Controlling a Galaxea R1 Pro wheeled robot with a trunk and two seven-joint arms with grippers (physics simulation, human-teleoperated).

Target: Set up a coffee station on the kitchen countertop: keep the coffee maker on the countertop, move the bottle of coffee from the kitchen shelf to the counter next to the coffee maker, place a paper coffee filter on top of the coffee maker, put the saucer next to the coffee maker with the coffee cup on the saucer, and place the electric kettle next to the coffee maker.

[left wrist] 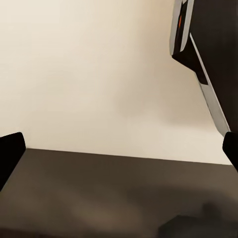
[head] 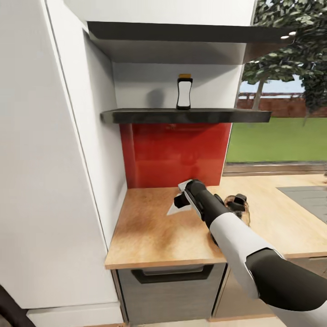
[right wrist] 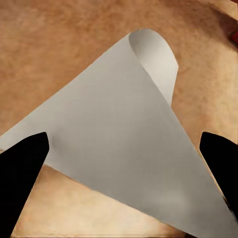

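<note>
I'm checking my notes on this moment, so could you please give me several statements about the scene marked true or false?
1. The bottle of coffee stands on the kitchen shelf. True.
2. The right gripper holds the paper coffee filter. True.
3. The filter lies in the sink. False: it is held above the kitchen countertop.
4. The backsplash is blue. False: red.

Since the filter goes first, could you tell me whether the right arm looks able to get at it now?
Yes. The right gripper already holds the filter between its fingers, above the countertop.
</note>
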